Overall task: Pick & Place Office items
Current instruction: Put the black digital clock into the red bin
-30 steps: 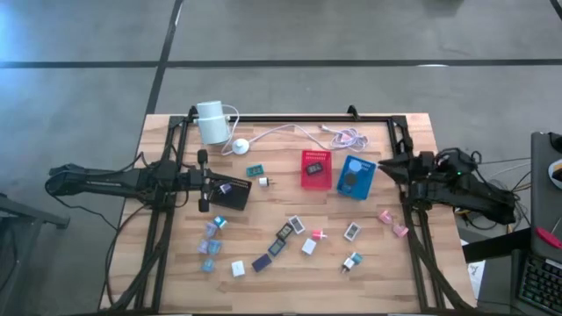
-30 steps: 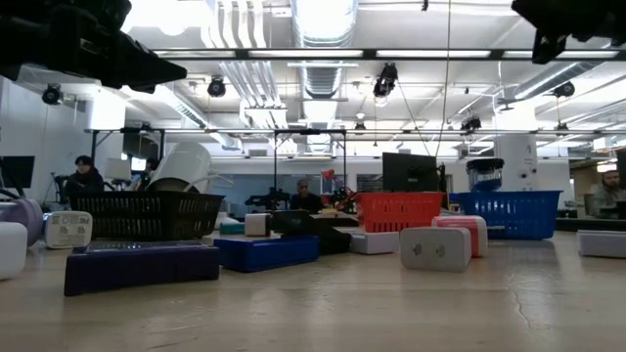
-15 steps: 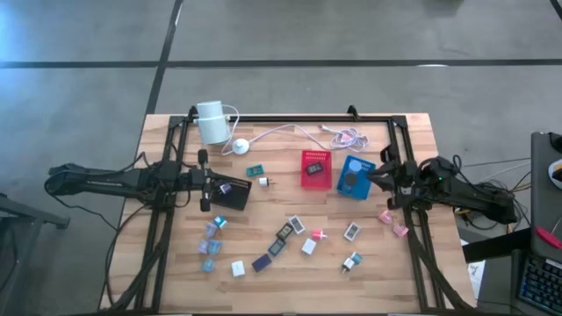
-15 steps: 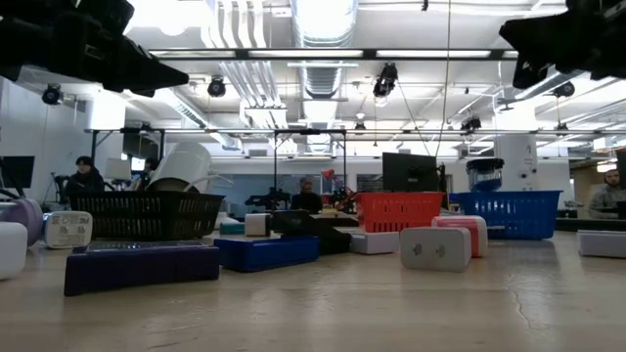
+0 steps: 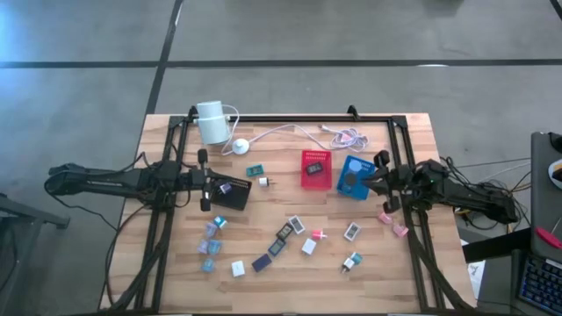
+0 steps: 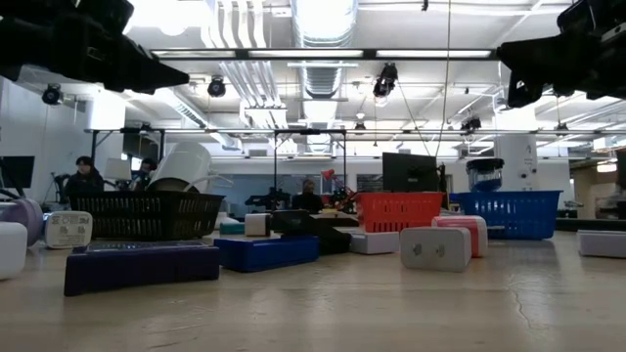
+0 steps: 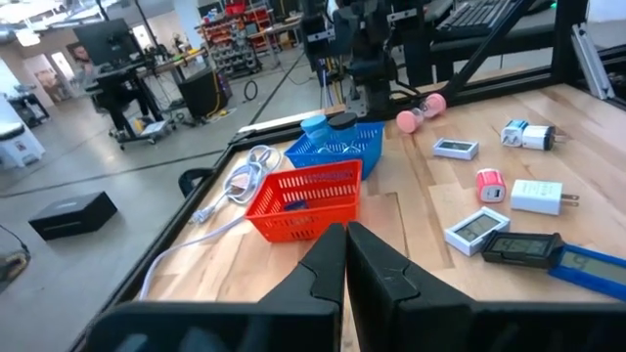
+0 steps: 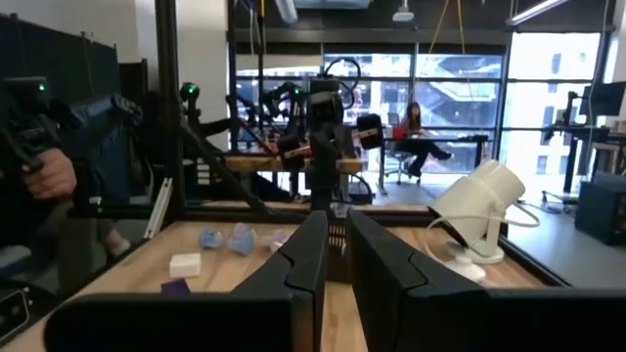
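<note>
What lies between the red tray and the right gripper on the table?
The blue tray lies between the red tray and the right gripper, seen in the high view.

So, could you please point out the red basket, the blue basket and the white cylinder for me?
red basket (image 7: 311,192), left wrist view, on its front mesh wall.
blue basket (image 7: 344,154), left wrist view, on its side wall.
white cylinder (image 5: 211,122), high view, on its body.

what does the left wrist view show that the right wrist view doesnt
Only the left wrist view shows the red basket, the blue basket behind it, and the pink pieces near the right gripper. Only the right wrist view shows the tilted white cylinder and a hand on a dark device. Both show the wooden table and small pieces lying on it.
</note>
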